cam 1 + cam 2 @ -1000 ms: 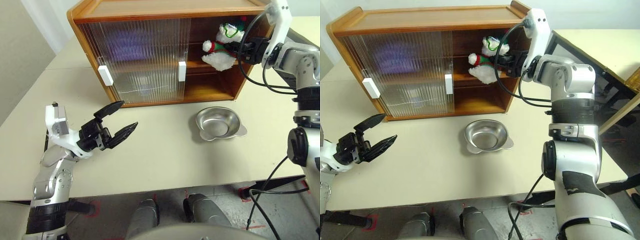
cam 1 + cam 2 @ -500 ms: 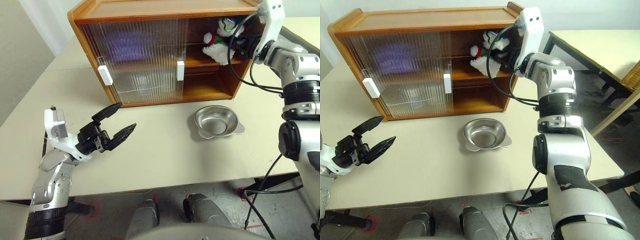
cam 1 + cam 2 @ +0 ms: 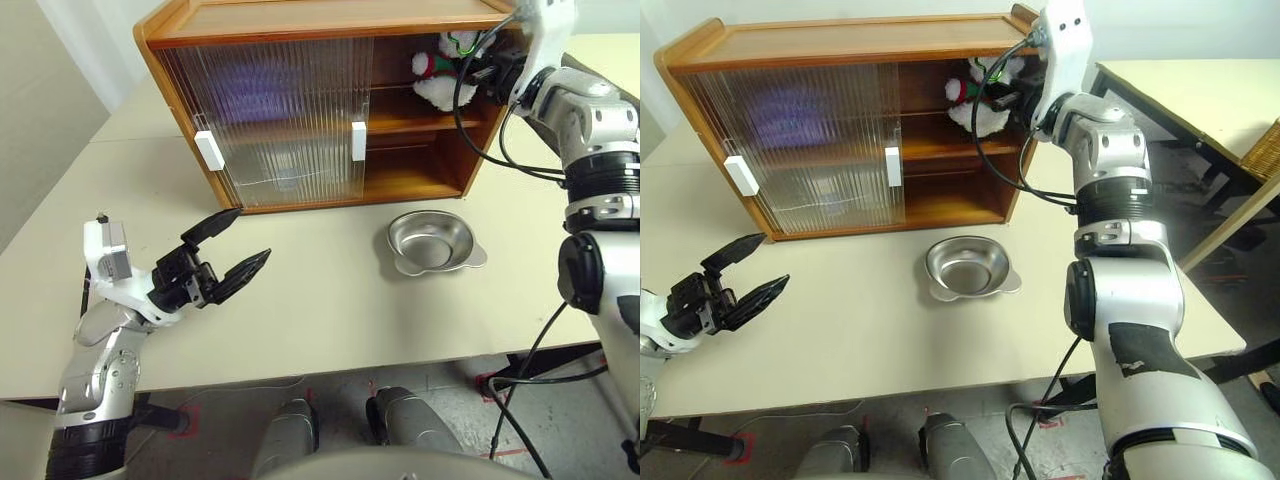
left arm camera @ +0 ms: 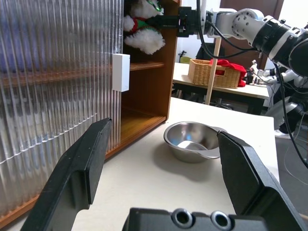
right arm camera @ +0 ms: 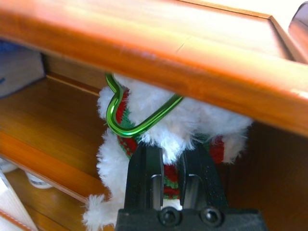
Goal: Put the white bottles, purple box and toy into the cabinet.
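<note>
At the lower left of the left eye view, the left gripper (image 3: 225, 250) hangs above the tabletop (image 3: 320, 310) with its two black fingers spread wide apart and nothing between them. It points toward the upper right of the frame, its upper fingertip close to the cabinet's lower front edge.

The cabinet fills the upper middle of the frame. Its two ribbed sliding doors (image 3: 270, 120) both sit over its left portion, each with a white handle (image 3: 208, 150), and the right portion stands open. Behind the ribbed panels, at upper-shelf height, a blurred purple shape shows; it is most likely the purple box (image 3: 245, 95), though the panels hide its outline. In the right wrist view a small white container with a label (image 5: 36, 180) sits on the lower shelf, partly cut off by the shelf edge above it; that is all I can tell of the white bottles.

Below the open part of the cabinet, right of centre, a silvery metal bowl (image 3: 432, 242) rests on the tabletop, apart from the cabinet's base.

At the upper right, the right gripper (image 3: 478, 72) reaches into the open upper compartment, its fingers clamped on the toy (image 3: 442, 78). The right wrist view shows the fingers pressed into the white plush, with a green wire loop (image 5: 137, 113) over the toy.
</note>
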Controlling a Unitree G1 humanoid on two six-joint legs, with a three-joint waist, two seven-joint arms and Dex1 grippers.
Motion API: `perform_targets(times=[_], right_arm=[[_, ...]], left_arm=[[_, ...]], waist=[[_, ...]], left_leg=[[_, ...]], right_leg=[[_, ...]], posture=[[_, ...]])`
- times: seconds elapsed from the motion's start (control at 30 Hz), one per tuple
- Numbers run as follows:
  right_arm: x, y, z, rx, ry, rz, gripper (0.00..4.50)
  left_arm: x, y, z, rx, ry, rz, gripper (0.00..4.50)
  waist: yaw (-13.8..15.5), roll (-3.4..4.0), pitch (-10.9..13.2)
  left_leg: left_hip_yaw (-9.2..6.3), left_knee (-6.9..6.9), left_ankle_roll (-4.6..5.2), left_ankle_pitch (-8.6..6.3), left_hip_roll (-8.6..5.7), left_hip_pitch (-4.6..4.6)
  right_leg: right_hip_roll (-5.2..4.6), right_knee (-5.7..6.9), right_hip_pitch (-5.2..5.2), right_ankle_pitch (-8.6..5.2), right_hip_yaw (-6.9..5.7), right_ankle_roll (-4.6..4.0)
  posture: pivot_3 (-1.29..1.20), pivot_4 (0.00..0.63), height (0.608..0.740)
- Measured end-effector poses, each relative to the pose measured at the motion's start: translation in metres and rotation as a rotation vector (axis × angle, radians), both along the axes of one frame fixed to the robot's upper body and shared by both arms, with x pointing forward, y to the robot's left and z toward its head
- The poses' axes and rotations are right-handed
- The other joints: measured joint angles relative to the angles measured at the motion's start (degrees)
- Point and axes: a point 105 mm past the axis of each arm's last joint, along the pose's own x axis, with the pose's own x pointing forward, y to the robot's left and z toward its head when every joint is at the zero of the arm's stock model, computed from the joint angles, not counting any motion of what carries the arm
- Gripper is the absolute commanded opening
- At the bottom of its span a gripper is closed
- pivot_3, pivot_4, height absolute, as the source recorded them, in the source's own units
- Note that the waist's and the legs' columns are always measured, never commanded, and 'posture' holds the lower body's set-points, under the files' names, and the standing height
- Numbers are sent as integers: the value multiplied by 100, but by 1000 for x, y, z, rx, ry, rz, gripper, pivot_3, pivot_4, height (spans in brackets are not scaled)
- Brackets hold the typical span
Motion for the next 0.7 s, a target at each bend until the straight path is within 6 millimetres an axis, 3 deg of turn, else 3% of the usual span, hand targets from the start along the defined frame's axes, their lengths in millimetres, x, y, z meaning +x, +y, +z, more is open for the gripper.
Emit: perform_targets(times=[0.17,0.2,0.3,0.53,0.7], right_arm=[[1,5,-1,-14,-12,-5,126],[2,5,-2,-33,-18,-13,842],[4,3,-4,-58,-26,-38,1780],[4,14,-6,-54,-27,-12,4448],[4,14,-7,-55,-26,-10,4482]], left_arm=[[0,1,1,13,-1,2,4500],[0,2,1,14,-1,2,4500],[0,3,2,17,-3,6,4500],[0,5,3,19,-9,15,4500],[0,5,4,19,-10,16,4500]], waist=[[-49,0,0],[-55,0,0],[-63,0,0],[-53,0,0],[-7,0,0]], left_leg=[[1,0,1,1,0,0],[1,0,1,1,0,0],[1,-4,1,1,2,1],[1,-14,3,2,6,0],[2,-12,-1,-1,5,-6]], right_leg=[[0,-1,0,-3,2,1],[0,-1,0,-3,2,1],[0,0,-1,-5,1,0],[1,-1,0,-12,-4,-3],[-4,-3,-1,-16,-7,8]], posture=[[-147,47,740],[-147,47,740],[-145,48,740],[-149,49,740],[-149,48,740]])
